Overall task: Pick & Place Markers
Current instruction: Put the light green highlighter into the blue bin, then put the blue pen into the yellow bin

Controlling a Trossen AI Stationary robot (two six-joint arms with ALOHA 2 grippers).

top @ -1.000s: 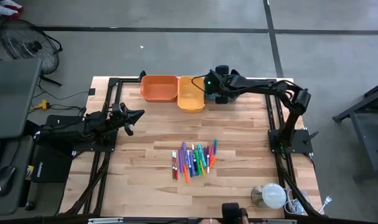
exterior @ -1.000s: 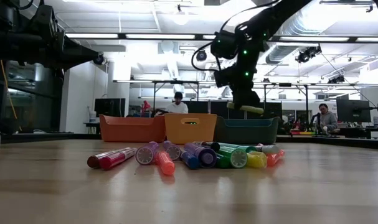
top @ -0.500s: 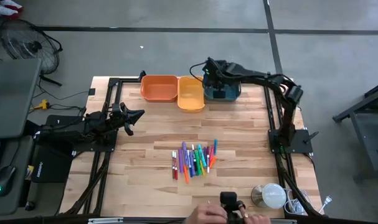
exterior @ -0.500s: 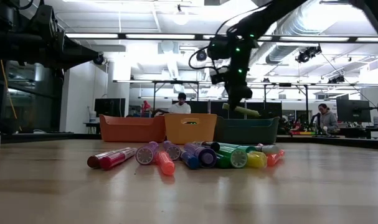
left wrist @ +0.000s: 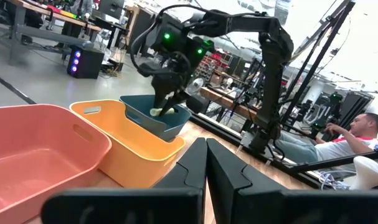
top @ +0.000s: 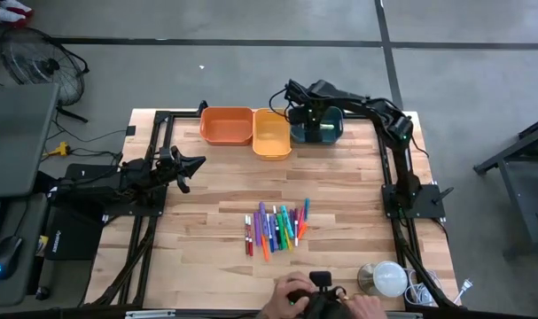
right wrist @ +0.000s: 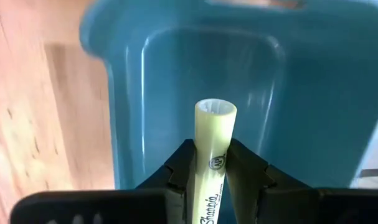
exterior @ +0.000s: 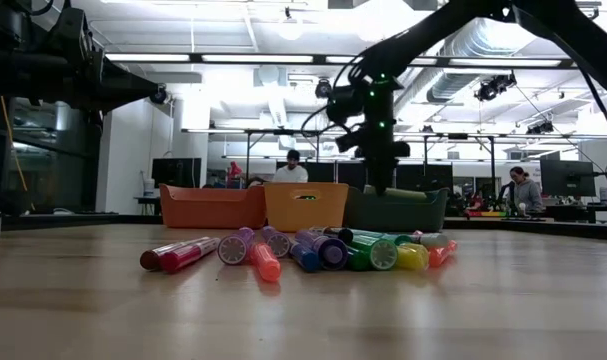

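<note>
The markers (top: 277, 228) lie side by side in a loose row on the table's near middle, also seen in the low view as markers (exterior: 303, 250). My right gripper (top: 309, 113) hangs over the teal bin (top: 320, 129) at the far edge, shut on a pale yellow marker (right wrist: 215, 143). From the left wrist view that yellow marker (left wrist: 157, 112) dips inside the teal bin (left wrist: 170, 118). My left gripper (top: 196, 164) waits shut above the table's left side, touching nothing. My right gripper pinches the yellow marker by its barrel (right wrist: 212, 163) between the two fingers (right wrist: 177, 167). The marker lies across the fingers, and its round end (right wrist: 216, 112) sticks out past the fingertips. The fingers come from above, slanting down into the teal bin. The marker is lifted off the table.
An orange bin (top: 227, 125) and a yellow-orange bin (top: 271, 133) stand left of the teal one along the far edge. A white round object (top: 388, 277) sits at the near right corner. A person's hands (top: 308, 303) are at the near edge.
My right gripper, still shut on the yellow marker, has gone down over the teal bin, bringing the marker down to the bin's rim. A person's hands have come in at the near edge.
</note>
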